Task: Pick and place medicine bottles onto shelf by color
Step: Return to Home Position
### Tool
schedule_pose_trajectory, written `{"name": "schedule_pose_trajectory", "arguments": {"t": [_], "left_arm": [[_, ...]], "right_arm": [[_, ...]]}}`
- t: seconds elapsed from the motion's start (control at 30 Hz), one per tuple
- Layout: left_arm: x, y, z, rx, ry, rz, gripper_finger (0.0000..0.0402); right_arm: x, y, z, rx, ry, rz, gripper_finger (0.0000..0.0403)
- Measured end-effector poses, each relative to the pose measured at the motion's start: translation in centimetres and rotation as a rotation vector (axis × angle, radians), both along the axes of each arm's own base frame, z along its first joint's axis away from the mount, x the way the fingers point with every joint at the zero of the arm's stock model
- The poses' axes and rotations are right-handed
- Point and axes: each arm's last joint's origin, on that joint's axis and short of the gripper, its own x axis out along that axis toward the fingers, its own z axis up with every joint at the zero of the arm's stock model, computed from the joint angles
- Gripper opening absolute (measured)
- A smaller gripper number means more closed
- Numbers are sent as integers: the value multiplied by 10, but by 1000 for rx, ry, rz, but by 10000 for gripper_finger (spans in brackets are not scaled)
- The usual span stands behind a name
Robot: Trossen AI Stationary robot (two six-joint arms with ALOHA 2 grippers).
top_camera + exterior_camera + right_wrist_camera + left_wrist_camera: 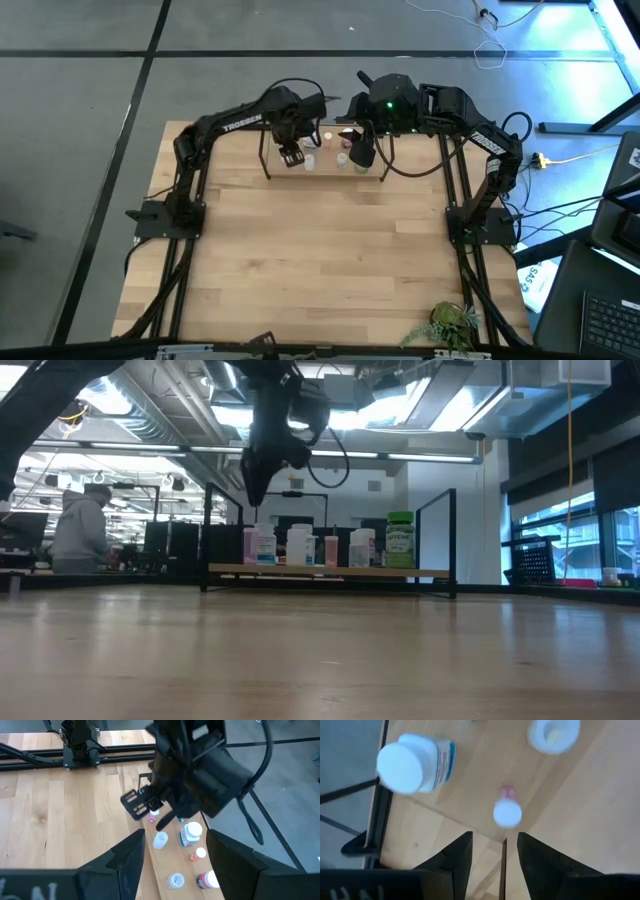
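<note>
The shelf (415, 150) stands at the table's far edge, and several medicine bottles stand upright on its boards. The low view shows a pink one (258, 545), white ones (300, 545), and a green one (400, 540) in a row. My left gripper (494, 855) is open and hangs above the shelf's left end, over a small pink bottle with a white cap (507, 811). A white-capped bottle with a blue label (412, 762) stands beside it. My right gripper (175, 865) is open and empty, higher up over the middle of the shelf (360, 150).
The shelf's thin black wire uprights (266, 155) rise at its ends. The two arms are close together over the shelf. A leafy plant (450, 322) sits at the table's near right corner. A person (80, 525) stands in the room beyond the table.
</note>
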Motion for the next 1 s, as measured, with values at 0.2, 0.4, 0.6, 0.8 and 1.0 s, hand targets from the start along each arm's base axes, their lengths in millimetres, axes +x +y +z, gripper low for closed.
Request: {"name": "schedule_pose_trajectory", "arguments": {"t": [0.2, 0.4, 0.6, 0.8, 1.0], "left_arm": [[-8, -12, 28, -13, 5, 18, 149], [-30, -35, 71, 33, -111, -8, 138], [-64, -76, 121, 124, -267, -12, 81], [-103, -114, 159, 172, -433, -15, 9], [-147, -144, 173, 226, -516, -25, 2]], "right_arm": [[0, 0, 0, 0, 0, 0, 213], [0, 0, 0, 0, 0, 0, 213], [0, 0, 0, 0, 0, 0, 213], [0, 0, 0, 0, 0, 0, 213], [0, 0, 0, 0, 0, 0, 213]]}}
